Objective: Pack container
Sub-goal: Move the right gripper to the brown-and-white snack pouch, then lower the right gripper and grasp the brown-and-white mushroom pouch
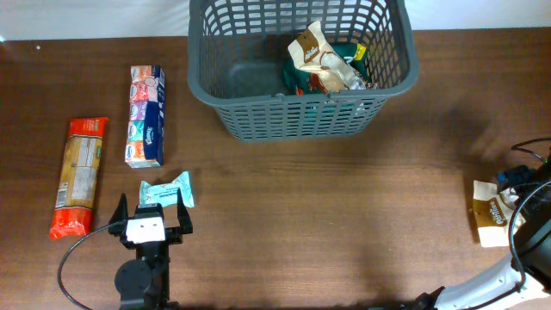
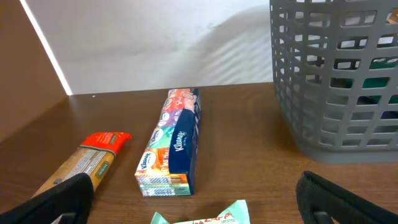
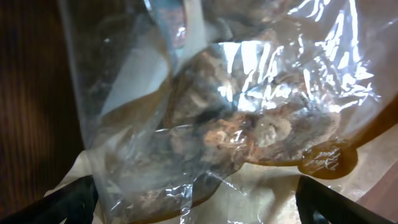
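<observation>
Overhead — container [image 1: 293,116] upright, long axis left-right

Container [image 1: 258,112]: far centre of table [image 1: 344,215], packets [image 1: 323,60] in its right half. Tissue pack [image 1: 146,115] left of it; long packet [image 1: 78,176] farther left; small sachet [image 1: 168,191] before tissue pack. Snack bag [image 1: 492,220]: right edge.

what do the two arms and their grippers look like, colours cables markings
The left gripper has black fingers, a white block behind them, a round black joint housing and a black cable looping off to one side. The right arm is black with a small blue piece, thin black cables and a white lower link.
</observation>
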